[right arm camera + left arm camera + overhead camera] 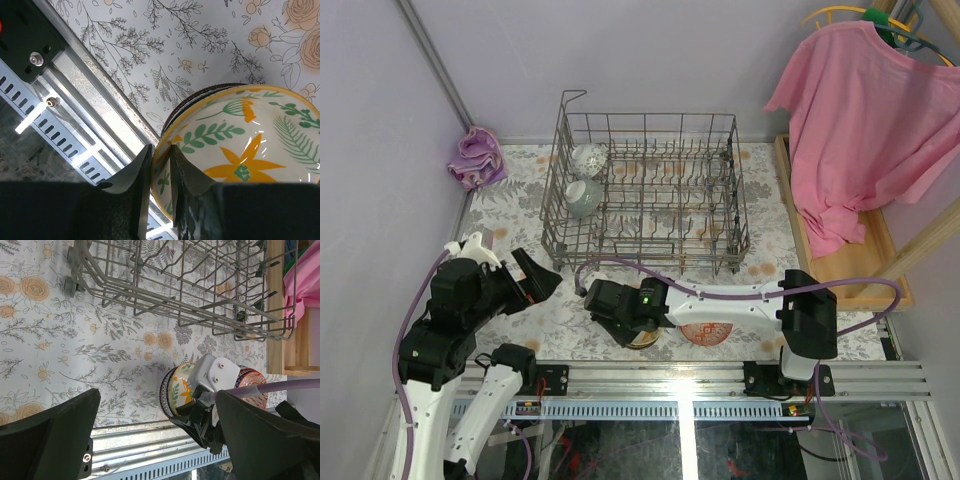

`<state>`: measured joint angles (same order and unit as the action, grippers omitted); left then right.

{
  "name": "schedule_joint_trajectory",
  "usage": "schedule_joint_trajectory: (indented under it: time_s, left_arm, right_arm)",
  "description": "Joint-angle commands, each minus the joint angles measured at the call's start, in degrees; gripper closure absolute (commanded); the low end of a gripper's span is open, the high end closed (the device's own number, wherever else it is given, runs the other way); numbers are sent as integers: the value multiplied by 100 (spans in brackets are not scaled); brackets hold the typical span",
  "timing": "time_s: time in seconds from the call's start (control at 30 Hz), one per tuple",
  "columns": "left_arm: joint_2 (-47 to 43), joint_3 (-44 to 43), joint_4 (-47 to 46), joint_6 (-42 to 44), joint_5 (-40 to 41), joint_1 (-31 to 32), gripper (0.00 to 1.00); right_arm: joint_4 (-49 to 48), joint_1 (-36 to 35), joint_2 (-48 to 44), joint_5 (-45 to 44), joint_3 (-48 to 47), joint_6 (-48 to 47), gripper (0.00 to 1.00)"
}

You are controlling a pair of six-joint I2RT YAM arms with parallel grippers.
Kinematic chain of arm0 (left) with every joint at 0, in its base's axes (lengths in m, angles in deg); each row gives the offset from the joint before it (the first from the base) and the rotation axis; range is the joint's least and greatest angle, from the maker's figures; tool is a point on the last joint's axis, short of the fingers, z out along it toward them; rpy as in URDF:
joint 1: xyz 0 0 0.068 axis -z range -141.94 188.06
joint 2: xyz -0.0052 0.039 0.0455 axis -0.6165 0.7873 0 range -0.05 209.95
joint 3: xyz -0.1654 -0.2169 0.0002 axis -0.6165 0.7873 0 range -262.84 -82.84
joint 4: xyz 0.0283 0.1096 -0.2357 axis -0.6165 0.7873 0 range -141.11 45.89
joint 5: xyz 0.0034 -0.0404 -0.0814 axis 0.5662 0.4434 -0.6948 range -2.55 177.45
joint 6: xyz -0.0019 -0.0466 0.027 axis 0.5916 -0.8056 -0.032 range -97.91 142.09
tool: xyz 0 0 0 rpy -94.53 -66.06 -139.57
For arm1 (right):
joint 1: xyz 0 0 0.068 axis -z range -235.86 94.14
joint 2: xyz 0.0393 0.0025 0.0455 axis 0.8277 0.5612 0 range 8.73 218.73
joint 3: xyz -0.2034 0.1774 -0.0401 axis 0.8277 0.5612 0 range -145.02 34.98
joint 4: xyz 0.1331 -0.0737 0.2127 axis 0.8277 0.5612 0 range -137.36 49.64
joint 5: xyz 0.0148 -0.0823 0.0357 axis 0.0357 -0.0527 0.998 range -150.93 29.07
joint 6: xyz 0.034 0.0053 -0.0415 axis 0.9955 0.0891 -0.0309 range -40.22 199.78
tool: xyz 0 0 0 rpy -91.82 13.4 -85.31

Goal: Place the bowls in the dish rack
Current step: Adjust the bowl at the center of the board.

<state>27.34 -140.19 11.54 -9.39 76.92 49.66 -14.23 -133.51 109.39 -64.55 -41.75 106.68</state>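
**Floral bowl pinched at the near edge, rack trip to come**

The fingers (141, 186) of the right gripper (161, 175) are seen nipped onto the yellow rim of the floral bowl (250, 150), one finger inside the lip and one outside. The bowl is found at the near edge of the table (520, 200), about mid-way along and right by the rail. It appears to be nested on a dark-rimmed bowl (180, 107) underneath. A red-and-white bowl (705, 333) is parked just beside it, towards the right edge.

Further out, the dish rack (645, 190) is set across the far half of the table. Two pale bowls (585, 178) are lodged at its left end, and the other tines look unfilled.

Over at the near left corner, the left gripper (535, 280) is held with its fingers spread wide and nothing between them.

The pick-up step is judged to be in hand: the grip is made, the lift is not. Next, a straight rise is called for so the lower bowl is not dragged along. A carry over the rack's near wall is then needed, and the bowl must be tipped on edge between free tines.
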Motion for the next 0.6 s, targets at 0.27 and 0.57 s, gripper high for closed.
schedule_joint_trajectory:
  time_s: [0.27,0.57]
  left_arm:
    - [-12,-5,-92,-33,-440,31,0]
    - [-142,32,-10,-42,-434,34,1]
  right_arm:
    - [14,-46,-393,-48,-67,2,63]
    - [-49,-62,-342,-2,-17,37,70]
